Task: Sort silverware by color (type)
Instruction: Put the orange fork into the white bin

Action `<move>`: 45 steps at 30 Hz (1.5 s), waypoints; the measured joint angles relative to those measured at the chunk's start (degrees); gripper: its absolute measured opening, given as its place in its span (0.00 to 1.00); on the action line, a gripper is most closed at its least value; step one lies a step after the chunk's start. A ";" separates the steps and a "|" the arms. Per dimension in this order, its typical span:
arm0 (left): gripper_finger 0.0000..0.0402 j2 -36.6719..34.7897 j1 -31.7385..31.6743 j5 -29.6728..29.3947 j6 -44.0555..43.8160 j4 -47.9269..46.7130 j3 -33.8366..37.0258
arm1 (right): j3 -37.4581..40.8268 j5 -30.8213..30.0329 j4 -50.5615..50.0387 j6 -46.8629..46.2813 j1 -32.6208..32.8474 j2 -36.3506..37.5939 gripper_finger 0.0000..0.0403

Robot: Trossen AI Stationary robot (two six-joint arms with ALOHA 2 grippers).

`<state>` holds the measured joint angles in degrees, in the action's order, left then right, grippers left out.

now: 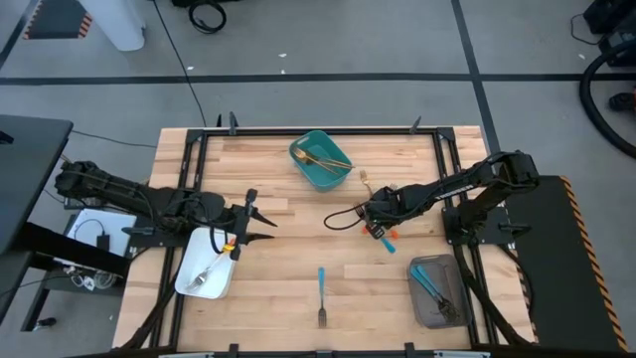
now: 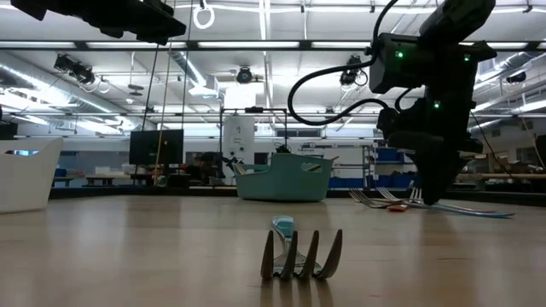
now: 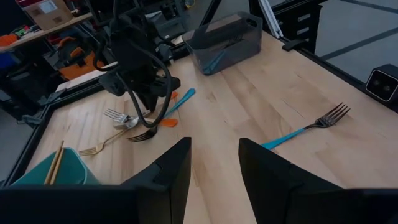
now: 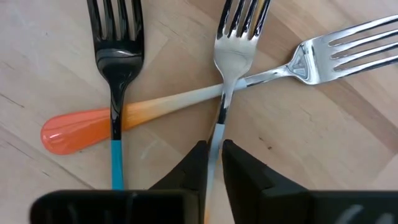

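Note:
Three forks lie crossed on the table right of centre. They are a black fork with a blue handle point(image 4: 117, 74), an orange-handled fork point(image 4: 174, 102) and a silver-headed fork point(image 4: 233, 53). My right gripper point(image 4: 214, 165) points down over them, nearly closed around the silver-headed fork's handle point(image 1: 376, 221). A gold fork point(image 1: 365, 180) lies just beyond them. One blue-handled fork point(image 1: 322, 295) lies flat near the front edge. My left gripper point(image 1: 263, 221) hovers open by the white tray, holding nothing. My right gripper has the silver-headed fork's thin handle point(image 4: 216, 140) between its two fingers, not yet pinched, a little below the head. The fingers come from above, slanting down, and lie across the handle. The fork rests on top of the orange-handled fork and on the table.
A teal bin point(image 1: 320, 159) with gold utensils stands at the far centre. The grey tray point(image 1: 437, 290) at the front right holds blue-handled pieces. The white tray point(image 1: 204, 264) at the front left holds a fork. Bare wood lies between them.

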<state>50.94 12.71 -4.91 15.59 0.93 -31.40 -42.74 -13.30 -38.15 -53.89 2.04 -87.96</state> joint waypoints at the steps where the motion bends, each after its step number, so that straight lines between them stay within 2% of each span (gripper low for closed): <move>1: 0.35 0.00 0.00 0.00 0.00 0.01 0.00 | 0.00 0.00 0.00 0.04 0.00 0.00 0.12; 9: 0.35 -0.02 0.00 0.00 -0.26 0.02 0.00 | -0.02 -0.76 0.09 1.22 0.00 0.07 0.02; 18: 0.35 1.52 0.00 -0.14 -5.97 0.74 -0.09 | -1.16 -0.13 -1.13 5.77 0.02 0.22 0.01; 21: 0.35 3.92 0.02 -3.12 -5.38 0.88 -0.09 | -3.47 -0.45 -1.29 7.40 0.22 0.48 0.01; 26: 0.35 9.37 0.04 -12.84 -0.42 0.93 -0.04 | -6.02 -1.86 -1.64 9.53 0.61 0.46 0.01; 28: 0.35 10.74 0.04 -14.25 -0.26 1.09 -0.09 | -6.08 -1.52 -2.44 9.08 0.61 0.46 0.01; 37: 0.35 11.69 0.39 -14.38 -1.44 1.64 -0.11 | -3.11 -0.58 -2.06 7.21 1.85 0.11 0.16; 45: 0.35 11.69 0.39 -14.36 -1.40 2.21 -0.11 | 0.65 -0.70 6.18 7.93 1.97 0.11 0.25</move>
<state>62.63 13.10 -19.27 14.20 3.14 -31.51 -42.09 -14.00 -31.97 -45.95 4.01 -87.85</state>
